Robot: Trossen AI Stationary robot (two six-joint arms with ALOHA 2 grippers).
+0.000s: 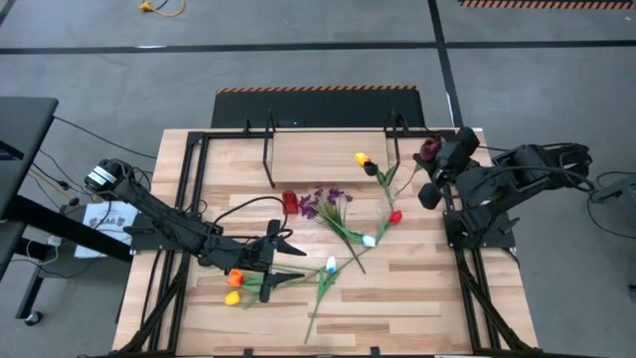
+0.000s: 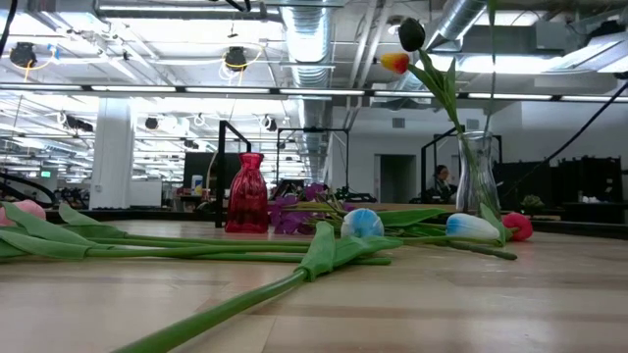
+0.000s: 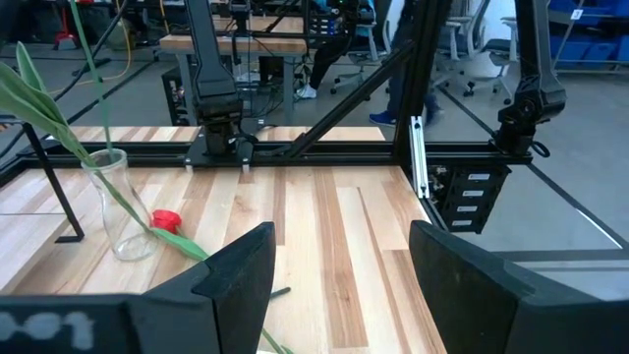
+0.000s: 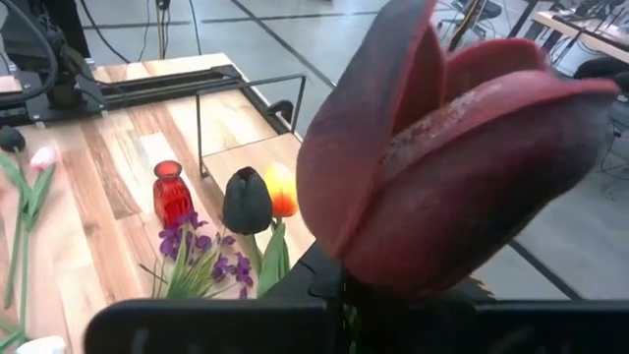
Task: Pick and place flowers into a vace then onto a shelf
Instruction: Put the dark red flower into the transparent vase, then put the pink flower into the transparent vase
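My right gripper (image 1: 437, 151) is at the table's far right, shut on a dark maroon tulip (image 4: 452, 167) whose bloom fills the right wrist view. A clear glass vase (image 2: 478, 176) holds a black tulip (image 4: 246, 202) and a yellow-orange tulip (image 4: 282, 189). My left gripper (image 1: 288, 242) hovers open and empty over the table's left middle; its fingers (image 3: 236, 270) point toward the table's right side. A red tulip (image 1: 396, 216), two white-blue tulips (image 1: 370, 240), a purple sprig (image 1: 323, 204) and orange and yellow tulips (image 1: 235, 286) lie on the table. The shelf (image 1: 328, 149) stands at the far middle. My right gripper holds the dark maroon tulip somewhere below its bloom (image 4: 393, 285). The fingers show below the bloom, closed at the stem. The tulip is lifted clear of the table, and its head (image 1: 428, 149) points toward the shelf's right end.
A small red vase (image 1: 289, 202) stands next to the purple sprig, near the shelf's front edge. The shelf's thin black legs (image 1: 268, 149) stand on the table. Long green stems (image 2: 245, 294) lie across the table's near middle. Bare wood shows at the near right.
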